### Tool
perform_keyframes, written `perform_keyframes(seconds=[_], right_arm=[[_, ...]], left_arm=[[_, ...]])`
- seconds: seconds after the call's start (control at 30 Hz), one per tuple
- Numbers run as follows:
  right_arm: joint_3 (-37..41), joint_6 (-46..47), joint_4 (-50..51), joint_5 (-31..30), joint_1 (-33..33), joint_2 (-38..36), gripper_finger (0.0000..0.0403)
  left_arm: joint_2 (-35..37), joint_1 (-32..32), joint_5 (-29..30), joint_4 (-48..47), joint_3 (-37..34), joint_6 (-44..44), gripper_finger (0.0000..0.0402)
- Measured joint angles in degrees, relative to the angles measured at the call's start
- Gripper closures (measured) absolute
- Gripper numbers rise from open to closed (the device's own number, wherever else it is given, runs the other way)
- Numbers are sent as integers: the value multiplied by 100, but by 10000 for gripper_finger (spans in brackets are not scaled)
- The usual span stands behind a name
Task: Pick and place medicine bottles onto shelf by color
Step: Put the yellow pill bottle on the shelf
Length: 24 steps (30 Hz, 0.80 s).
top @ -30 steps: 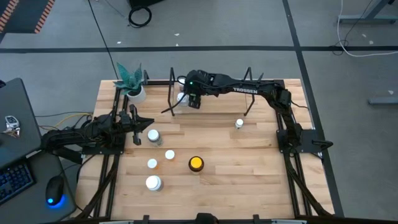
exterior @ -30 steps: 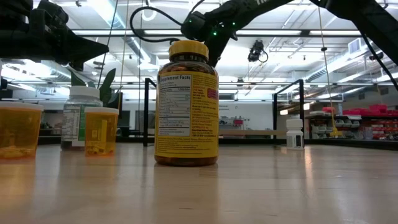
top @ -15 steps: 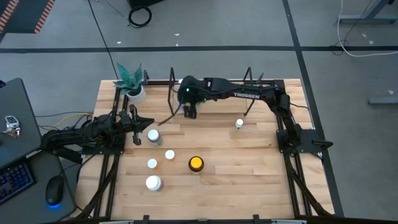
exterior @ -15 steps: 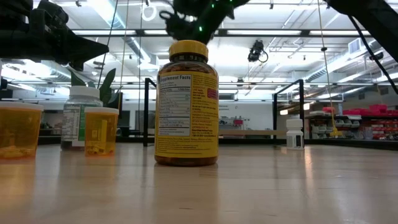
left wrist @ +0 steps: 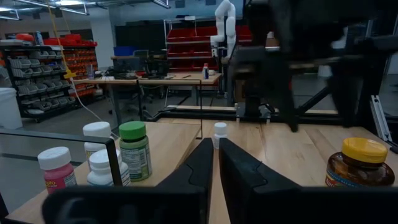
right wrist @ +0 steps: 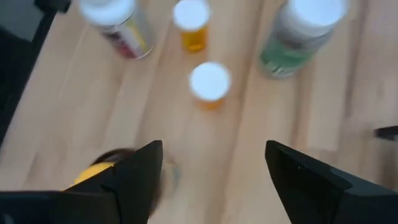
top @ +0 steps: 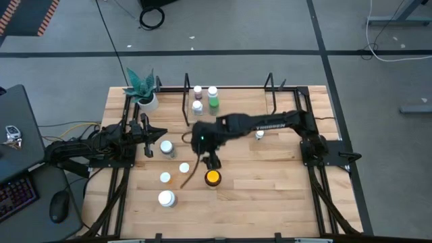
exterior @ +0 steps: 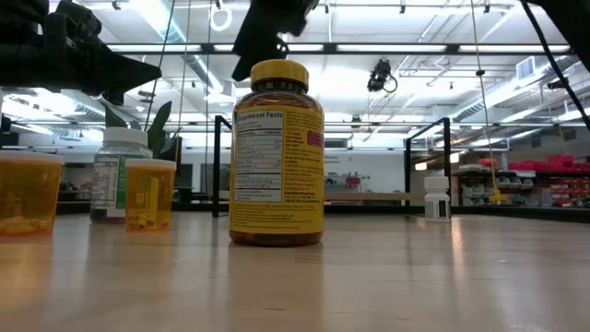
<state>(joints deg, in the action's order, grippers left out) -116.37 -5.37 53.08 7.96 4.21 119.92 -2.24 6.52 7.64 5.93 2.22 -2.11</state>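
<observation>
The shelf (top: 239,100) stands at the table's far middle with several medicine bottles on its left part, one of them green (top: 213,102) (left wrist: 134,149). A large yellow-capped bottle (top: 212,177) (exterior: 277,152) stands upright mid-table. White-capped bottles (top: 166,147) (top: 183,167) (top: 165,177) (top: 166,198) stand to its left, and a small one (top: 259,134) to its right. My right gripper (top: 211,162) (right wrist: 214,162) hangs open just beyond the yellow-capped bottle, pointing steeply down, with nothing between its fingers. At the table's left my left gripper (top: 145,135) (left wrist: 214,162) waits, shut.
A white pot with a teal plant (top: 143,94) stands at the far left corner. The shelf's black wire uprights (top: 187,98) (top: 270,91) rise at both ends. Bare wood lies right of the yellow-capped bottle and along the near edge.
My right gripper has swung from over the shelf's left part toward the table's near edge and now hangs by the yellow-capped bottle. It has tipped further downward and stayed open. The bottles on the shelf, hidden under the arm before, now show.
</observation>
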Motion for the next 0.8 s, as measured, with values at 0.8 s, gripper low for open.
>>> perform_keyframes(seconds=[0.8], right_arm=[[999, 451, -499, -267, 971, -2, 14]], left_arm=[[2, 0, 2, 0, 0, 0, 370]])
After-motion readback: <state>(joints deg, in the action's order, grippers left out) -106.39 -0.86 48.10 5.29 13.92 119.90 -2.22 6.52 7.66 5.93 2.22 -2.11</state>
